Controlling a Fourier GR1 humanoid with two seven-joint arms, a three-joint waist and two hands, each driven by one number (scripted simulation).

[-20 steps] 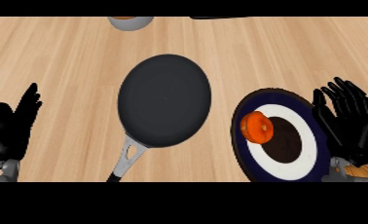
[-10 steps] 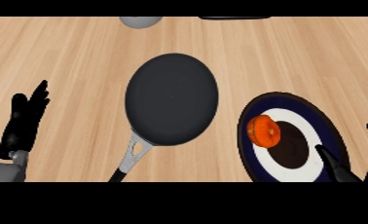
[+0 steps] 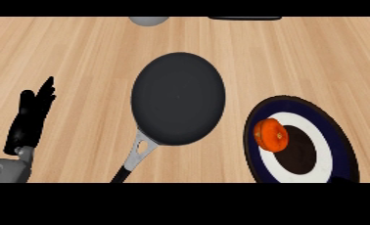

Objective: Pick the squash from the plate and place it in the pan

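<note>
The squash (image 3: 272,134), small, round and orange, lies on the left part of a dark blue plate (image 3: 331,127) with a white ring and a dark centre, at the lower right. To its left sits the black pan (image 3: 178,97), nothing inside it, its metal handle (image 3: 137,153) running down toward the lower edge. My left hand (image 3: 30,118) rests open at the far left, fingers up, well away from the pan. Only a dark sliver of my right hand shows at the bottom edge, over the plate's lower right.
A grey rounded object (image 3: 149,20) sits at the counter's far edge, above the pan. A dark flat thing (image 3: 244,18) lies along the far edge to its right. Wooden counter surface (image 3: 289,57) spreads around the pan and plate.
My right hand, which stood beside the plate at the right, has sunk almost out of view. The pan and plate have shifted rightward in view. The squash stays on the plate.
</note>
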